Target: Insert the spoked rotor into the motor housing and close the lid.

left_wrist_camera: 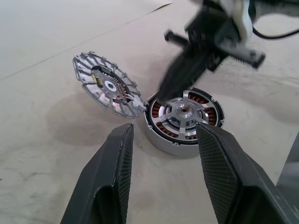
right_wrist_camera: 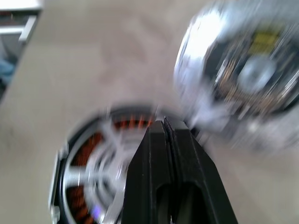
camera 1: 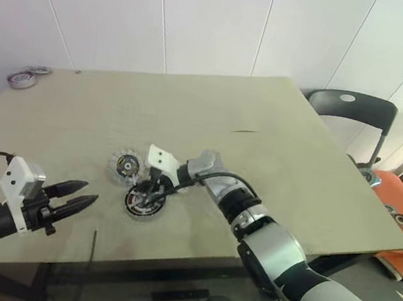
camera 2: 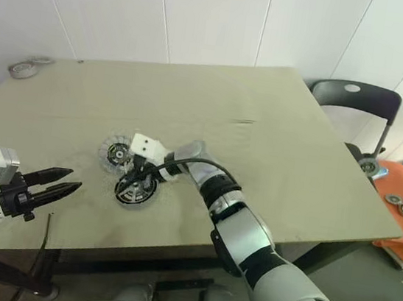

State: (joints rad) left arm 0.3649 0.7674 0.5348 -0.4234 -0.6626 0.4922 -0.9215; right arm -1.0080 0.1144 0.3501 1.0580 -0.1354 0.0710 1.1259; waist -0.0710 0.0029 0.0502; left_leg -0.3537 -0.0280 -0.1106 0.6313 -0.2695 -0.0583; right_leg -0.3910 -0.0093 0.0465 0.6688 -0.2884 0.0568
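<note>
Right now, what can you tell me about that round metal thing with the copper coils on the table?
That is the motor housing: a squat round silver shell with a ring of orange-brown copper windings inside. The spoked rotor already sits in it, silver spokes over the windings. It lies flat on the table, beside a toothed silver disc that leans at its edge. The right gripper, shut, is right over its rim.

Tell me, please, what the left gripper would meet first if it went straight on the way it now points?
Probably the motor housing with the spoked rotor seated in it, framed between the left gripper fingers; depth is unclear.
</note>
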